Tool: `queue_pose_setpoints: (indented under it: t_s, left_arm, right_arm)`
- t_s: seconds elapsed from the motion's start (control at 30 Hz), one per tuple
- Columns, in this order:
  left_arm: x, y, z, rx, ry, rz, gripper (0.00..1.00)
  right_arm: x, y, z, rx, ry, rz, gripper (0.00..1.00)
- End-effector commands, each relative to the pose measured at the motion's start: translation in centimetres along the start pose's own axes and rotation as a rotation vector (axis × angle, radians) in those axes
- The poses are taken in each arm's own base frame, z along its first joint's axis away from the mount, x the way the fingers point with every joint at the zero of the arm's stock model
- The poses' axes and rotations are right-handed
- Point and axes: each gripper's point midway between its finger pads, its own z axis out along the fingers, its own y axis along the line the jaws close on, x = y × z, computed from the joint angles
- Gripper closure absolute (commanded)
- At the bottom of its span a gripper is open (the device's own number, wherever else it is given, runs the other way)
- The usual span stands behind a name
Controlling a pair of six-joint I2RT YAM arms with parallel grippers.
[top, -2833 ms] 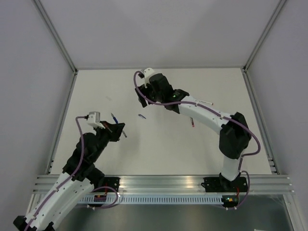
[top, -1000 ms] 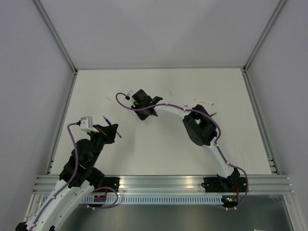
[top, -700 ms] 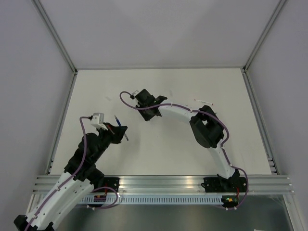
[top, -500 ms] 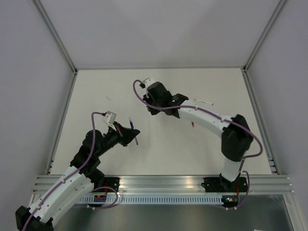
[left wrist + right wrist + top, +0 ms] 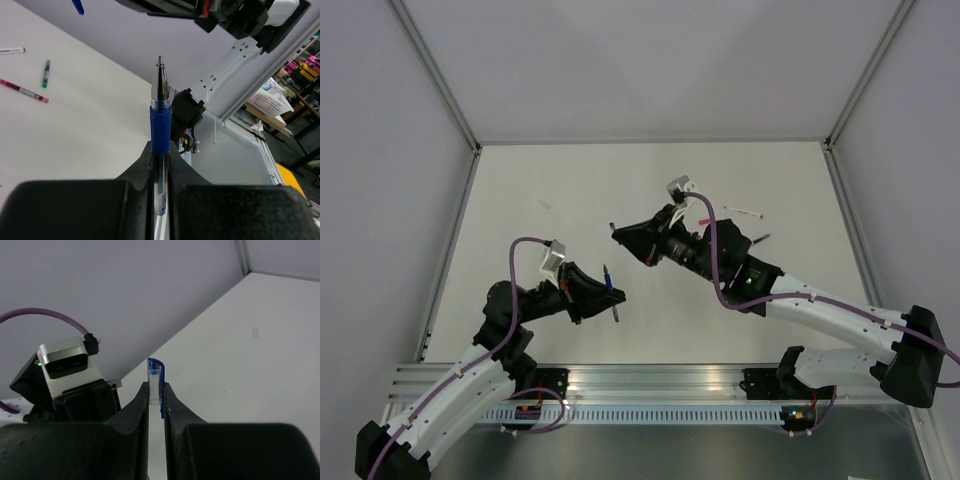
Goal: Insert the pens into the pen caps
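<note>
My left gripper (image 5: 597, 291) (image 5: 161, 150) is shut on a blue pen (image 5: 611, 292) (image 5: 161, 125), a clear barrel with a blue grip. Its metal tip sticks out past the fingers, up off the table. My right gripper (image 5: 624, 236) (image 5: 156, 390) is shut on a clear pen cap (image 5: 612, 229) (image 5: 155, 381) with a blue clip. The same cap (image 5: 77, 6) shows at the top edge of the left wrist view, apart from the pen tip. The two grippers face each other above the table's middle, a short gap between them.
A white pen with red ends (image 5: 741, 210) (image 5: 10, 50), a dark green pen (image 5: 761, 238) (image 5: 46, 74) and a red pen (image 5: 24, 91) lie on the white table (image 5: 520, 200) at the back right. The left wrist camera (image 5: 65, 357) faces my right gripper.
Both arms have lifted and closed in on each other. The left gripper carried the blue pen to the right. The right gripper swung forward and up from the back with the cap.
</note>
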Motion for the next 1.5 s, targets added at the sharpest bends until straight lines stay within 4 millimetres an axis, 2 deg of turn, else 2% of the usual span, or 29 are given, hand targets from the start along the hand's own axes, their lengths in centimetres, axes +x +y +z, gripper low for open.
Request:
queue_pose_setpoints:
  t_s: [0.0, 0.07, 0.27, 0.87, 1.03, 1.47]
  left_arm:
    - [-0.5, -2.5, -0.3, 0.114, -0.010, 0.028, 0.98]
    - [-0.7, -2.6, -0.4, 0.116, -0.017, 0.034, 0.98]
    - [-0.9, -2.4, -0.5, 0.092, -0.030, 0.037, 0.98]
    - [-1.0, -1.7, -0.4, 0.049, -0.034, 0.027, 0.98]
    - [-1.0, -1.6, -0.4, 0.044, -0.035, 0.027, 0.98]
    - [-1.1, -1.5, -0.4, 0.034, -0.036, 0.024, 0.98]
  right_arm:
    - [-3.3, 4.7, 0.0, -0.175, -0.157, 0.063, 1.00]
    - [-3.7, 5.6, 0.0, -0.212, -0.190, 0.087, 1.00]
    - [-2.2, 7.0, 0.6, -0.251, -0.179, 0.109, 1.00]
    - [-0.5, 8.0, -0.8, -0.287, -0.155, 0.087, 1.00]
    - [0.2, 7.7, -1.0, -0.280, -0.142, 0.079, 1.00]
    - [0.8, 8.5, -2.0, -0.318, -0.141, 0.076, 1.00]
